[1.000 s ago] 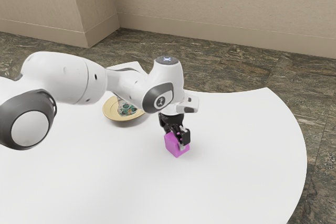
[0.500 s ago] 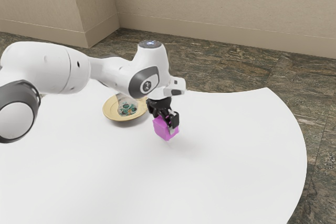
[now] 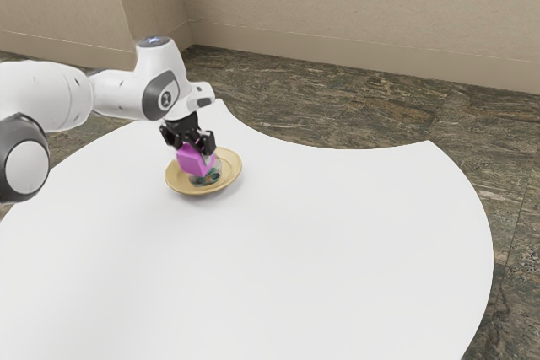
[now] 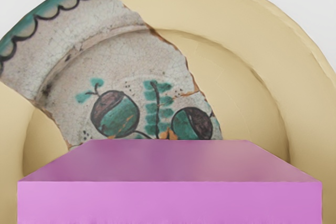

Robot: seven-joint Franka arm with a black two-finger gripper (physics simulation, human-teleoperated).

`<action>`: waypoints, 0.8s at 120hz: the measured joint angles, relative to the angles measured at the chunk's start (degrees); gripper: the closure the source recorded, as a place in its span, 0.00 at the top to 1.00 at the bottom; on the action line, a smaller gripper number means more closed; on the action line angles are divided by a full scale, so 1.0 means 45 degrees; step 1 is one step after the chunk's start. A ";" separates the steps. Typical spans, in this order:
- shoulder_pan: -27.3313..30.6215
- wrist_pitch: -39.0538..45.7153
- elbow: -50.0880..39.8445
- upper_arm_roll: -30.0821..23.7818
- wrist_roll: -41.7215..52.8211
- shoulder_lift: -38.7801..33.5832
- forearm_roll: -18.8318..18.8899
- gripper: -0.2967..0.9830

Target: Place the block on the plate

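Note:
My gripper (image 3: 196,142) hangs over the plate (image 3: 230,176) in the exterior view, shut on the magenta block (image 3: 195,160). The block is tilted in that view and covers part of the plate's far side; the height between them is hard to judge. In the wrist view the block (image 4: 169,203) sits large at the lower edge, with the yellow plate (image 4: 252,30) beneath it. A patterned fragment with green and brown fruit motifs shows on the plate, partly hidden by the block.
The white table (image 3: 337,242) has a curved edge, with a notch at its far side beyond the plate. Dark stone floor (image 3: 371,107) and a beige wall (image 3: 354,6) lie behind it.
The block was low at the table's middle; my gripper has lifted it and carried it toward the exterior view's left, over the plate. The plate has stayed put.

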 joint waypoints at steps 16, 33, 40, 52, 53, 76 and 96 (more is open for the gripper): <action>0.0032 -0.0022 0.0683 -0.0110 -0.0043 0.0714 0.0001 0.57; 0.0081 -0.0037 0.0852 -0.0127 -0.0068 0.1017 -0.0013 0.58; 0.0109 -0.0041 0.0860 -0.0171 -0.0070 0.1065 -0.0018 0.62; 0.0259 -0.0053 0.0779 -0.0370 -0.0074 0.0801 -0.0035 0.67; 0.0251 -0.0058 0.0760 -0.0377 -0.0075 0.0738 -0.0035 0.68; -0.0028 -0.0265 -0.1046 -0.0463 -0.0072 -0.1318 -0.0042 0.73; -0.2372 -0.0366 -0.5102 0.1369 -0.0042 -0.5142 -0.0051 0.75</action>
